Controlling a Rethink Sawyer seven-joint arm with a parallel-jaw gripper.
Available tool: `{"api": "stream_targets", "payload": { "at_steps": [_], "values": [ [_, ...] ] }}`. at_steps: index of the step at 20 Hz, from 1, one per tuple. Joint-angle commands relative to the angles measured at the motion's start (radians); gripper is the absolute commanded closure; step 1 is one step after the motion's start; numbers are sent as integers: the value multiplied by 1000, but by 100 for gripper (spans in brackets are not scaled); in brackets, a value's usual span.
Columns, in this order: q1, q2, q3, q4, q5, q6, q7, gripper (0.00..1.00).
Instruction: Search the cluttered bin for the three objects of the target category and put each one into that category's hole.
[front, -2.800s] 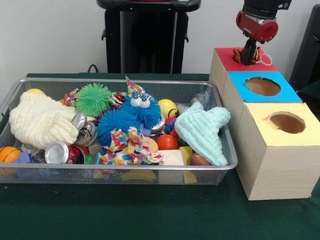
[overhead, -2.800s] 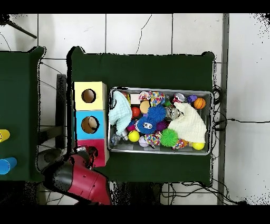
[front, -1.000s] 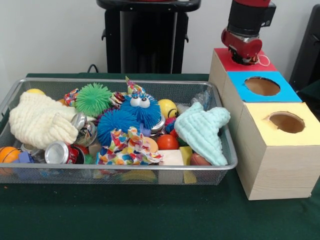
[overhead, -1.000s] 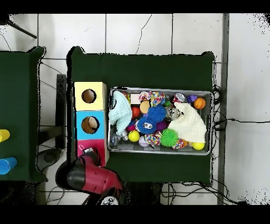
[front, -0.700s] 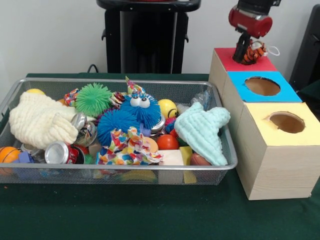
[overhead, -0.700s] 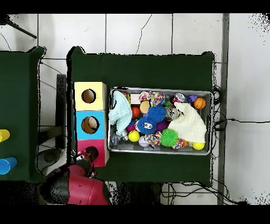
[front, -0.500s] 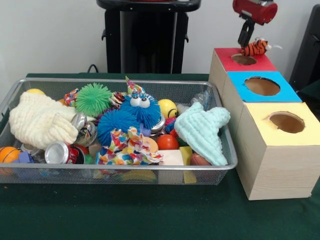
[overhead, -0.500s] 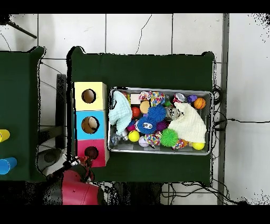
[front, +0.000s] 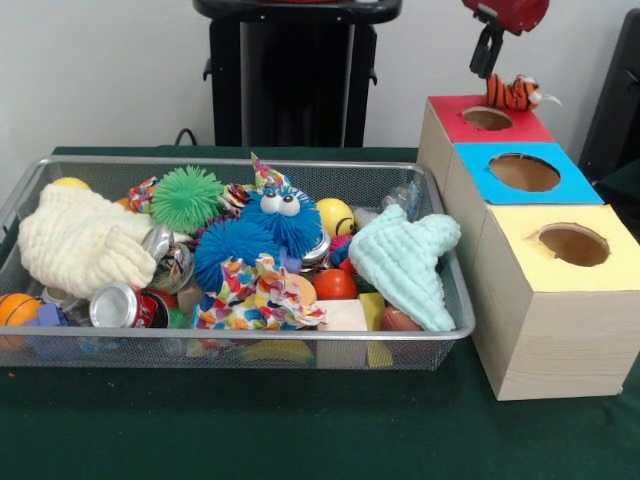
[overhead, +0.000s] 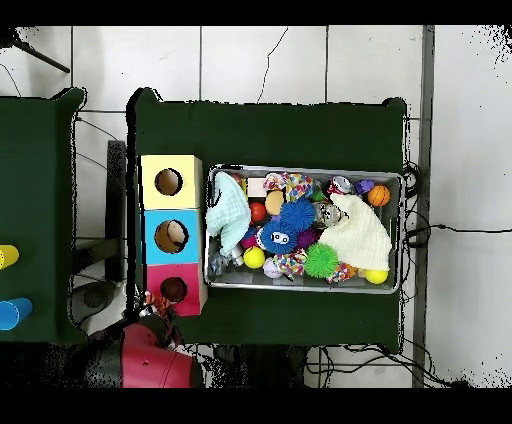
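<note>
Front view: gripper (front: 487, 62) fingertips indistinct.

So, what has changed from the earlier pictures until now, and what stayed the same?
The gripper was down at the red box's hole with the small tiger toy. It has risen up and back, and the tiger came out with it: the toy now shows at the red box's far edge, not in the hole. Whether it is gripped or not is unclear. The bin, its contents and the boxes stayed as they were.
</note>
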Motion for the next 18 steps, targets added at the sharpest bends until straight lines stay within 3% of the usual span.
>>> {"api": "stream_targets", "payload": {
  "at_steps": [1,18],
  "values": [
    [-62,47,57,-18,-22,-51,101,100],
    [-5,3,69,-11,15,22,166,100]
  ]
}}
